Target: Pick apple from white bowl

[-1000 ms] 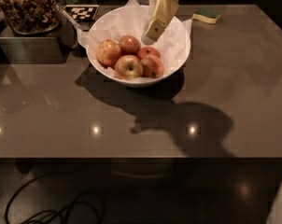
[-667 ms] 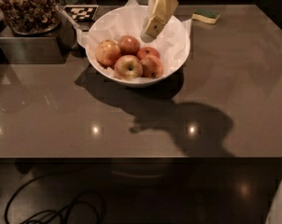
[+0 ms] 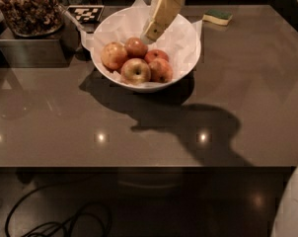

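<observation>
The white bowl point(image 3: 150, 86) is sitting toward the back of the dark counter point(image 3: 247, 98), and crumpled white paper point(image 3: 182, 39) is lining it and sticking up past its rim. Five apples are resting inside in a close cluster. The apple point(image 3: 114, 55), pale yellow-orange with a soft blush, is lying at the left edge of the cluster, touching a yellow-red apple point(image 3: 135, 71) that is showing a dark stem dimple at the front. Three darker red apples point(image 3: 160, 70) are filling the middle and the right side. The hand point(image 3: 152, 33) is reaching down at a slant from the top edge, its pale tip hanging over the bowl just above and right of the rear red apple, apart from the pale one; whether it is spread or pressed together I cannot tell from this angle. A sponge point(image 3: 217, 17) is lying on the counter right of the bowl. At the far left, a clear container point(image 3: 25, 8) of what are probably nuts is standing on a metal box point(image 3: 33, 51), with a checkered marker point(image 3: 85, 13) beside it.
</observation>
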`<state>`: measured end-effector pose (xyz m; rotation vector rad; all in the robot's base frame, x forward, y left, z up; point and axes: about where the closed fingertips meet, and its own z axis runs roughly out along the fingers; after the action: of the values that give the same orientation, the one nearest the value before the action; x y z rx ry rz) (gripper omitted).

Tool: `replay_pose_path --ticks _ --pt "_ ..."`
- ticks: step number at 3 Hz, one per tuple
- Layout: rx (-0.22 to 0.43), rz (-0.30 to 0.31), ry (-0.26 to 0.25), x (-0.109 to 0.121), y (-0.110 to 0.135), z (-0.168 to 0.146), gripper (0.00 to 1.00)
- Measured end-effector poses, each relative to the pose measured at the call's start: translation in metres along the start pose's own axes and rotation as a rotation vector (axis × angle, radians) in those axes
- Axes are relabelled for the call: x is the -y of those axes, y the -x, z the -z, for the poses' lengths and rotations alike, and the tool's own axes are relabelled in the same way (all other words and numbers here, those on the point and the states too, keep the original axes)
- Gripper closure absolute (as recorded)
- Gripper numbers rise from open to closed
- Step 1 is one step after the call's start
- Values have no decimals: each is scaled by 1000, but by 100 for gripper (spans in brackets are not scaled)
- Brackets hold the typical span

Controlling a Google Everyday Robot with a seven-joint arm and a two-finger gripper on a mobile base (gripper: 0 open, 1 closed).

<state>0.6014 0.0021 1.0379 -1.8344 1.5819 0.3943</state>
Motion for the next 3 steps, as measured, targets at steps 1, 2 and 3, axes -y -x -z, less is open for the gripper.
replay_pose_path --ticks 1,2,3 --pt "49 24 53 11 8 -31 11" --pt "97 50 107 24 18 -68 14" --pt "117 50 123 34 19 -90 25"
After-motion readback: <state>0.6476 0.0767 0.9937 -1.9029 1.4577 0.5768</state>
